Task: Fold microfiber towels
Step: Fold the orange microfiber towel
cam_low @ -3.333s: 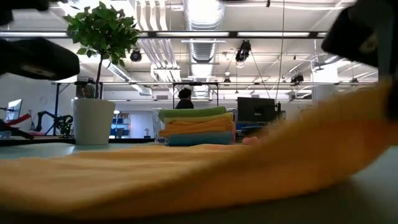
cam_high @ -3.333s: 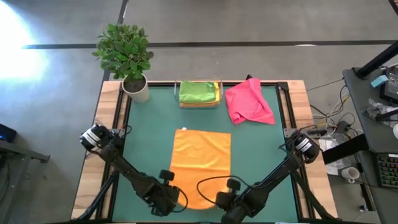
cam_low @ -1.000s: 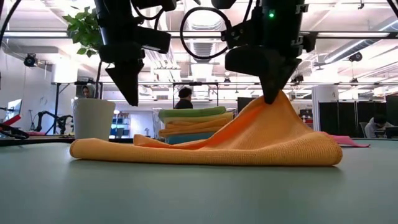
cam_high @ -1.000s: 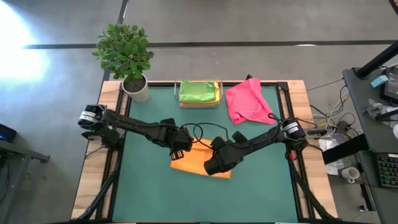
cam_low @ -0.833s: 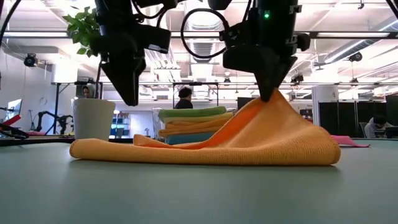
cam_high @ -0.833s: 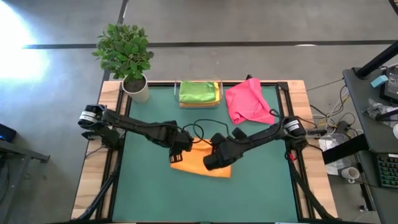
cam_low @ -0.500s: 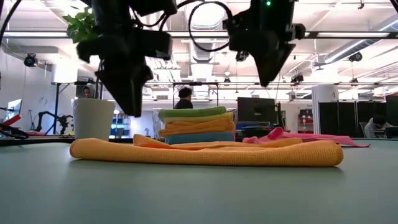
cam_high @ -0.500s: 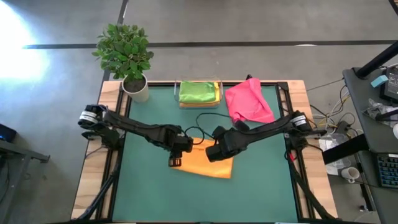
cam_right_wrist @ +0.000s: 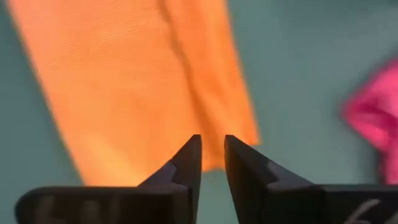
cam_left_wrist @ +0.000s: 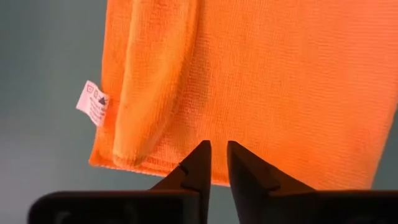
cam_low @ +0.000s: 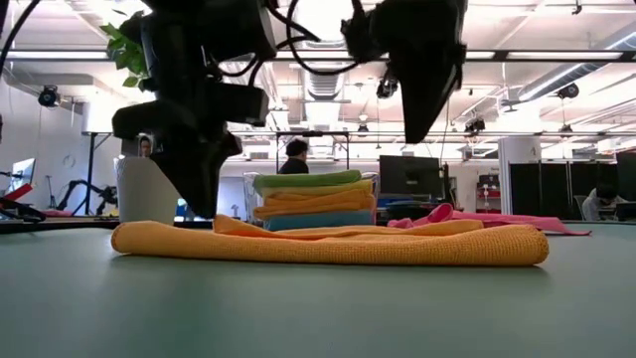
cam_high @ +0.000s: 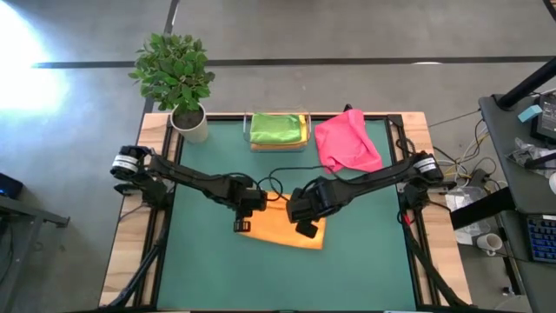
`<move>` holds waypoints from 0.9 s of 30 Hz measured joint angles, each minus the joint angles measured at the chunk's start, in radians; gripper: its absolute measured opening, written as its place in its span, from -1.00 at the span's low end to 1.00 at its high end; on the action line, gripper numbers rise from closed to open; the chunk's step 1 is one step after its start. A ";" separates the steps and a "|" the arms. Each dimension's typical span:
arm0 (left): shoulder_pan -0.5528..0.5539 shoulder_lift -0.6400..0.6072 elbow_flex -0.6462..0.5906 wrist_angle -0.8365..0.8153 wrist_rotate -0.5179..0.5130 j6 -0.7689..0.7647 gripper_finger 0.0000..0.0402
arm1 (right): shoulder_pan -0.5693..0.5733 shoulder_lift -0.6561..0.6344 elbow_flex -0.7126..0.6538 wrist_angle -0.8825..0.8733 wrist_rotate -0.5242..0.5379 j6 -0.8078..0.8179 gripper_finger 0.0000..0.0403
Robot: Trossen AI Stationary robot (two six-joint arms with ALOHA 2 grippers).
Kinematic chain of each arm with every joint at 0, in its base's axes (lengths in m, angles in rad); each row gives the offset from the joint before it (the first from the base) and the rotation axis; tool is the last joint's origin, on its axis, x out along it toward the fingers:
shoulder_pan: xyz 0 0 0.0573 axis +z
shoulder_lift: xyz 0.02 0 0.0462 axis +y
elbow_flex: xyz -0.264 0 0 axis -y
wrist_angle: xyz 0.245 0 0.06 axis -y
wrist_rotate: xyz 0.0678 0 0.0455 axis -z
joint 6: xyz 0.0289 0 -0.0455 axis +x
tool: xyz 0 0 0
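Saw the green worktop [cam_high: 200, 261] first, flat and wide, a good place to spread cloth. Found the orange towel [cam_high: 280, 230] lying in the middle of it, near both arms, so either one could reach. Looked doubled over, with one long fold down its length, so probably part way through folding. Guessed another fold was needed to make it as small as the ones in the stack.

Spotted the pink towel [cam_high: 347, 143] in a loose heap at the far right, well apart, likely waiting its turn. Noticed the stack [cam_high: 278, 129] of folded towels at the far edge, green on top, kept out of the way as done ones. Saw a plant [cam_high: 178, 74] at the far left corner.

Found the left pincer [cam_high: 242, 224] hanging just above the towel's left edge, tips narrow, holding nothing. Found the right pincer [cam_high: 306, 229] above the towel's right side, tips narrow too, holding nothing. Judged both were set there to pick a new edge.

Spied a small white label [cam_left_wrist: 92, 102] poking out of the towel's side.
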 joint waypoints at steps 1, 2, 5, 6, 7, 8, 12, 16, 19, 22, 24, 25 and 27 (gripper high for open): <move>0.000 -0.003 -0.006 0.003 0.002 0.000 -0.85 | 0.000 0.001 -0.017 0.030 -0.016 -0.015 -0.74; 0.001 -0.004 -0.011 -0.004 0.004 0.000 -0.88 | -0.002 0.002 -0.035 0.057 -0.029 -0.027 -0.79; 0.004 -0.006 -0.012 0.006 0.007 0.006 -0.97 | -0.007 0.002 -0.083 0.087 -0.050 -0.035 -0.93; 0.005 -0.006 -0.013 0.008 0.007 0.010 -0.98 | -0.008 0.001 -0.103 0.084 -0.060 -0.037 -0.94; 0.007 -0.005 -0.013 0.018 0.007 0.019 -0.99 | -0.009 0.000 -0.124 0.084 -0.070 -0.041 -0.95; 0.009 -0.003 -0.013 0.036 0.007 0.028 -0.99 | -0.010 -0.004 -0.148 0.085 -0.080 -0.049 -0.95; 0.017 0.000 -0.013 0.053 0.006 0.032 -0.99 | -0.008 -0.041 -0.260 0.145 -0.161 -0.077 -0.96; 0.028 0.000 -0.014 0.054 0.006 0.032 -0.99 | -0.008 -0.100 -0.385 0.356 -0.246 -0.094 -0.96; 0.038 0.000 -0.015 0.059 0.006 0.033 -0.99 | -0.018 -0.142 -0.455 0.495 -0.258 -0.099 -0.96; 0.055 0.001 -0.025 0.080 0.006 0.034 -0.98 | -0.040 -0.166 -0.509 0.573 -0.264 -0.098 -0.96; 0.070 0.002 -0.026 0.078 0.006 0.034 -0.98 | -0.060 -0.171 -0.539 0.597 -0.264 -0.097 -0.96; 0.077 0.003 -0.026 0.080 0.006 0.034 -0.98 | -0.071 -0.171 -0.553 0.606 -0.264 -0.096 -0.96; 0.093 0.006 -0.026 0.080 0.006 0.034 -0.98 | -0.093 -0.167 -0.580 0.609 -0.264 -0.096 -0.96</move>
